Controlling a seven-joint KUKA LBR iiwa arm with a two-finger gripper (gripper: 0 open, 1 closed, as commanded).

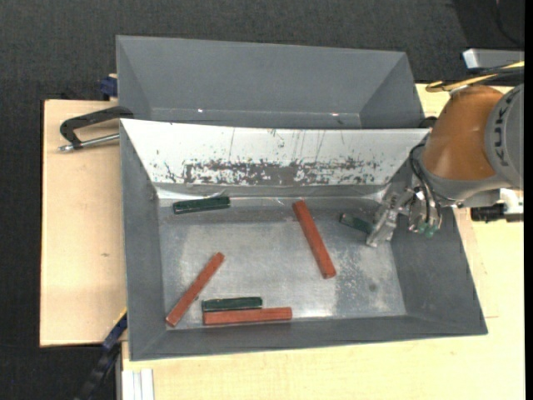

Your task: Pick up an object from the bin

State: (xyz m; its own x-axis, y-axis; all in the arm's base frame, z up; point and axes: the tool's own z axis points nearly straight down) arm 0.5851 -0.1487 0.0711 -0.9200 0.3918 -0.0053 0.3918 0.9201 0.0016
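Note:
My gripper (380,230) is low over the right part of the bin floor, near the back wall. A short dark green block (353,221) lies just left of it, right at the gripper's tip; whether they touch I cannot make out. A red stick (314,238) lies slanted on the floor a little further left, apart from the gripper.
Near the front wall a red stick (247,315) lies flat with a dark green block (231,304) right behind it. Another red stick (195,289) slants at the front left. A dark green block (201,206) rests at the back left.

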